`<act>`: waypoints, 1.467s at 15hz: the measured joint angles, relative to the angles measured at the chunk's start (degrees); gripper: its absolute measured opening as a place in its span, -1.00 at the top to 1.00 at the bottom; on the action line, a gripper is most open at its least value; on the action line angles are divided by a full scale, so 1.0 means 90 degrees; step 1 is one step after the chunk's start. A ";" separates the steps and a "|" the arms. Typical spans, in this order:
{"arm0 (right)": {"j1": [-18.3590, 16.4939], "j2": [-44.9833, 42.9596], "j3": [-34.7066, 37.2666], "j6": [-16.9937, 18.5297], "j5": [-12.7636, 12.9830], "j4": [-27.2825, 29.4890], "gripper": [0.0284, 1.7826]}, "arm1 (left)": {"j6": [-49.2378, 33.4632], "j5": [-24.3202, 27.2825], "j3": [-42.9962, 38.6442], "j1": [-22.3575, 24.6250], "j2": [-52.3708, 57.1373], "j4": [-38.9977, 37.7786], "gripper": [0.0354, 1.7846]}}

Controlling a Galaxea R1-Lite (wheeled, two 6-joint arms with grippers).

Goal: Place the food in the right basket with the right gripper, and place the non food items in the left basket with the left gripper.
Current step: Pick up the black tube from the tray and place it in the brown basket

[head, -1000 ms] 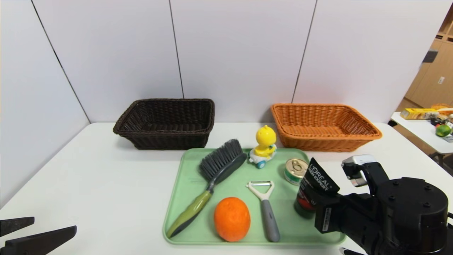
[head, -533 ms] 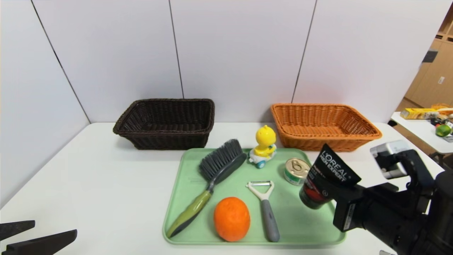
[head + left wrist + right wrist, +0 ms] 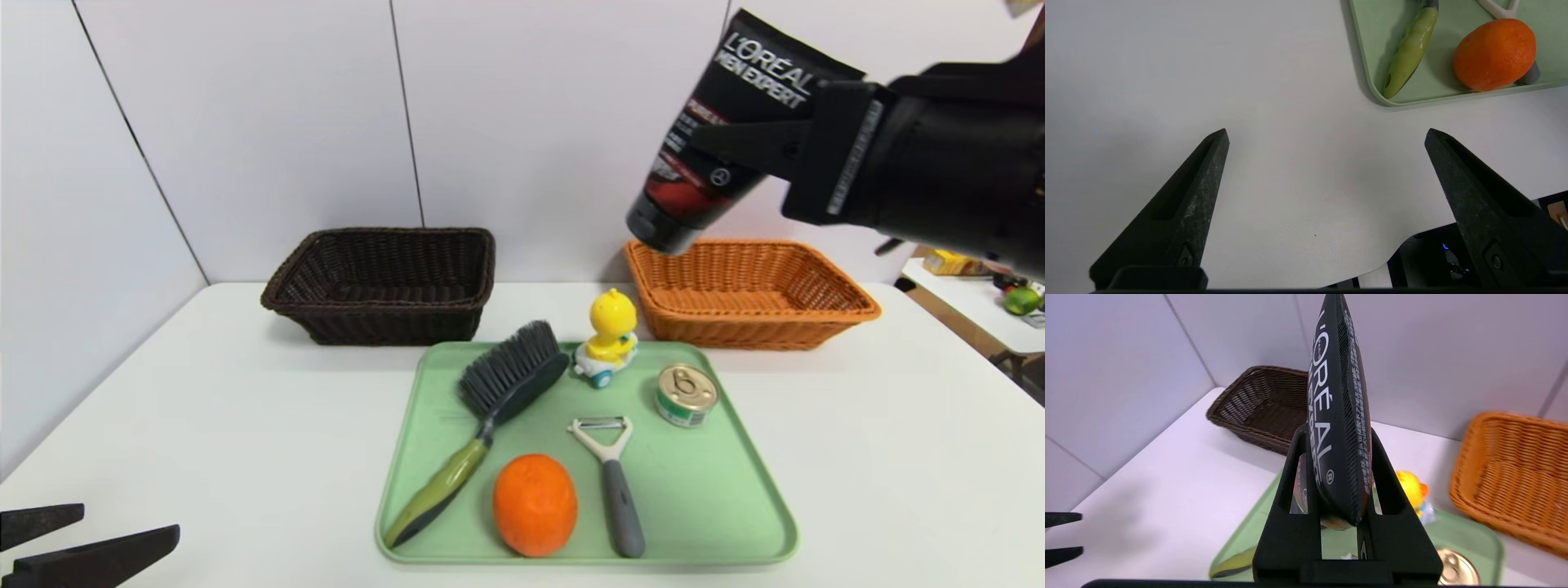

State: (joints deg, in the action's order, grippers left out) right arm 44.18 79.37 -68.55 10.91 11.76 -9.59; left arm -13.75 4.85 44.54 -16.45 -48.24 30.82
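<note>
My right gripper (image 3: 739,147) is shut on a black L'Oréal tube (image 3: 718,135) and holds it high in the air above the right part of the green tray. The tube (image 3: 1337,416) stands between the fingers (image 3: 1290,486) in the right wrist view. The dark brown basket (image 3: 384,282) stands at the back left. On the green tray (image 3: 718,498) lie a brush (image 3: 498,392), a yellow duck toy (image 3: 608,335), a tin can (image 3: 684,394), a peeler (image 3: 612,478) and an orange (image 3: 535,505). My left gripper (image 3: 1327,136) is open and empty over the bare table near its front left edge.
A white wall stands close behind both baskets. A side table (image 3: 976,298) with small items is at the far right. The table's front edge (image 3: 1372,267) runs just under my left gripper.
My right gripper has lifted the tube from the tray's right side high up, toward the orange basket. The left arm has not moved.
</note>
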 joint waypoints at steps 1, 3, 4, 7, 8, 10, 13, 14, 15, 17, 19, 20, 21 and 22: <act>-0.0031 0.0387 -0.0517 0.0000 -0.0194 0.0164 0.73 | -0.0009 -0.0004 0.0000 0.0000 0.0000 -0.0031 -0.89; -0.0056 0.1161 -0.1224 0.0005 -0.0462 0.0114 0.73 | -0.0022 -0.0028 -0.0009 0.0000 0.0000 -0.0102 -0.89; -0.0065 0.1560 -0.1494 0.0009 -0.0539 -0.0069 0.73 | -0.0022 -0.0043 -0.0024 0.0000 0.0000 -0.0104 -0.89; -0.0073 0.2831 -0.2116 0.0018 -0.0612 -0.1021 0.73 | -0.0008 -0.0053 -0.0047 0.0000 -0.0011 -0.0089 -0.89; -0.0076 0.3241 -0.2281 0.0015 -0.0612 -0.1424 0.73 | -0.0008 -0.0056 -0.0053 0.0000 -0.0015 -0.0062 -0.89; -0.0073 0.3921 -0.2548 0.0046 -0.0607 -0.1950 0.73 | -0.0008 -0.0053 -0.0102 0.0005 -0.0015 -0.0047 -0.89; -0.0043 0.4739 -0.2958 0.0054 -0.0425 -0.2740 0.73 | -0.0003 -0.0070 -0.0165 0.0009 0.0000 -0.0034 -0.89; -0.0024 0.4999 -0.3148 0.0051 -0.0310 -0.2964 0.73 | -0.0003 -0.0070 -0.0175 0.0015 0.0007 -0.0034 -0.89; -0.0005 0.5220 -0.3325 0.0056 -0.0245 -0.3099 0.73 | 0.0003 -0.0072 -0.0187 0.0018 0.0012 -0.0028 -0.89; 0.0041 0.5590 -0.3602 0.0056 -0.0202 -0.3323 0.73 | 0.0000 -0.0070 -0.0196 0.0020 0.0012 -0.0019 -0.89; 0.0056 0.5903 -0.3856 0.0049 -0.0107 -0.3369 0.73 | -0.0003 -0.0072 -0.0215 0.0022 0.0022 -0.0009 -0.89; 0.0056 0.6071 -0.4009 0.0043 -0.0056 -0.3369 0.73 | 0.0000 -0.0074 -0.0221 0.0022 0.0035 -0.0007 -0.89; 0.0056 0.6212 -0.4156 0.0042 0.0003 -0.3362 0.73 | 0.0003 -0.0072 -0.0221 0.0022 0.0050 -0.0007 -0.89; 0.0058 0.6326 -0.4260 0.0043 0.0046 -0.3323 0.73 | 0.0003 -0.0072 -0.0221 0.0024 0.0065 -0.0007 -0.89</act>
State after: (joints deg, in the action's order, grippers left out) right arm 44.70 136.30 -106.89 11.30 12.18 -39.50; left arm -13.73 4.21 42.56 -16.23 -47.65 30.76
